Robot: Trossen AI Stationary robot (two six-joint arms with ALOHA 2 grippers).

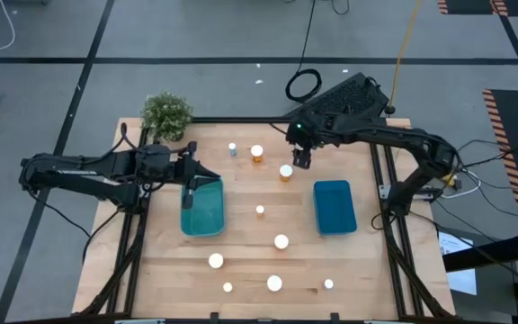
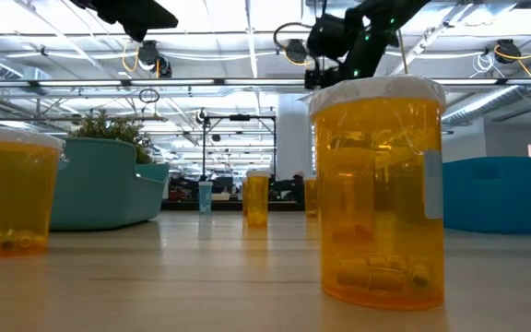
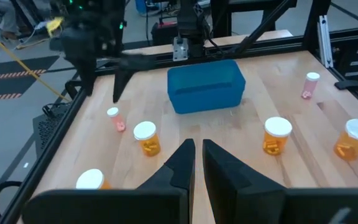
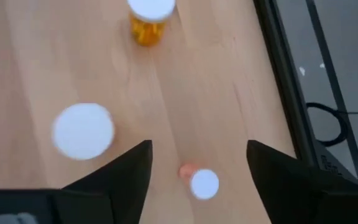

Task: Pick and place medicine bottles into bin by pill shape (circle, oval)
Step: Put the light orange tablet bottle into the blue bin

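High view: The wooden table carries two bins, a teal bin left of centre and a blue bin right of centre. White-capped medicine bottles stand scattered: three near the far edge, one between the bins, five toward the near edge. A potted plant sits at the far left corner. The left gripper hangs over the teal bin's far rim. The right gripper is above the far part of the table, just beside an amber bottle.

Low view: A large amber bottle stands close to the camera, pills visible at its bottom. Another amber bottle stands at the left. Both bins lie behind, with further bottles between them. One arm's gripper hangs above; its jaw state cannot be told here.

Left wrist view: The left gripper has its fingers nearly together, a narrow slot between, holding nothing. The blue bin lies across the table, amber and pink bottles around it.

Right wrist view: The right gripper stands wide apart, empty. A small pink bottle lies between its fingers; a white cap and an amber bottle are beside.
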